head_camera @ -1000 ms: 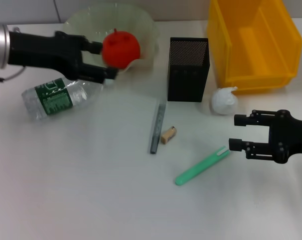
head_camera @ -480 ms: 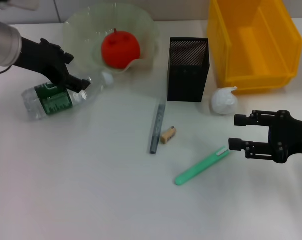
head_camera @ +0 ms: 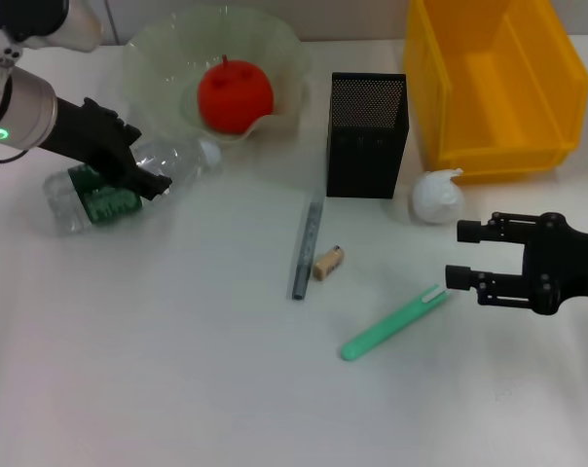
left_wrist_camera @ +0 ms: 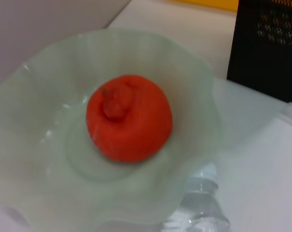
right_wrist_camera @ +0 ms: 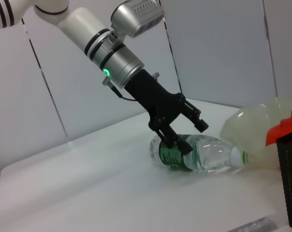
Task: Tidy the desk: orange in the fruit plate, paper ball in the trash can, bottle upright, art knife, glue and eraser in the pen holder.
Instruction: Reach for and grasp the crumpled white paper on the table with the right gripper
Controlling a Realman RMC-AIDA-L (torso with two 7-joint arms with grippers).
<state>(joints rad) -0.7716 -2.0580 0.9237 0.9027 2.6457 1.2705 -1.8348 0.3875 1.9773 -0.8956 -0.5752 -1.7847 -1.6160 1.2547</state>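
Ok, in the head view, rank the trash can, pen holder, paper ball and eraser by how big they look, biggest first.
1. Trash can
2. Pen holder
3. Paper ball
4. Eraser
None look close enough in size to doubt.

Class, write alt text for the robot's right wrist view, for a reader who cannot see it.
The left gripper, fingers open, reaches down over a clear bottle lying on its side on the white desk. Beside the bottle's cap stands the pale-green fruit plate, with the orange partly visible.
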